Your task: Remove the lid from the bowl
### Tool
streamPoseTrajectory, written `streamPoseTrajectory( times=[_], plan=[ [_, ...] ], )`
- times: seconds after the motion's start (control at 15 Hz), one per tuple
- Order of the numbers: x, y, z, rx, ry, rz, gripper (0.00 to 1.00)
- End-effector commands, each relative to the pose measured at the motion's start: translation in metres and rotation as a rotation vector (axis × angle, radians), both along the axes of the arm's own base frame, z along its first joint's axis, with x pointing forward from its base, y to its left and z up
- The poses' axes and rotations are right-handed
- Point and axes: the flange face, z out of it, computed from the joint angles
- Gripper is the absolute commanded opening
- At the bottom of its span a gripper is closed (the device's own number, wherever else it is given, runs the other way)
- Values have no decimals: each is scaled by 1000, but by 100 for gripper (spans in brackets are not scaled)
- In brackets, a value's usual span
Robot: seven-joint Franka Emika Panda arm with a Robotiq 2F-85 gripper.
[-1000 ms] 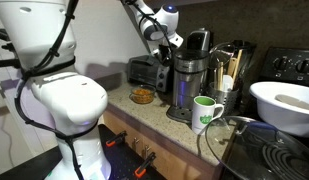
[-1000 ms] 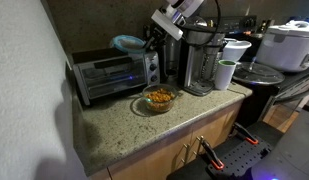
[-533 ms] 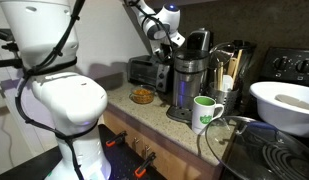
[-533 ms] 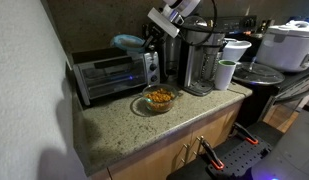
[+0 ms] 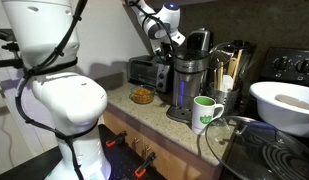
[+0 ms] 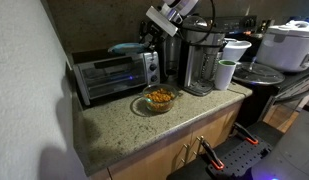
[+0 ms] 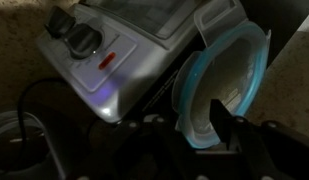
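letting go of the flat, round, pale teal lid [image 7: 226, 80] is the end effector [image 7: 200, 135]

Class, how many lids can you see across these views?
2. The teal lid lies on the toaster oven; the clear glass lid rests near the stove. Others may be hidden.

In the wrist view the gripper [image 7: 199, 138] is dark and blurred along the bottom edge. One finger [image 7: 223, 126] covers part of the lid [image 7: 216, 90], but the rim is no longer pinched. The toaster oven [image 7: 104, 55] runs off the top edge. In an exterior view the big white bowl [image 5: 274, 115] is cut by the right edge.
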Motion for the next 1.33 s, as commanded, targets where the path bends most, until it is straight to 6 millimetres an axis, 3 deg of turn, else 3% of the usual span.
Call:
streamPoseTrajectory(
  times=[0.0,0.2,0.53,1.27],
  plan=[
    [-2,0,7,-1,5,-13,80],
    [-12,1,13,0,-7,8,99],
    [-51,9,31,-25,-21,101,100],
    [-176,7,83,-90,-41,294,100]
  ],
)
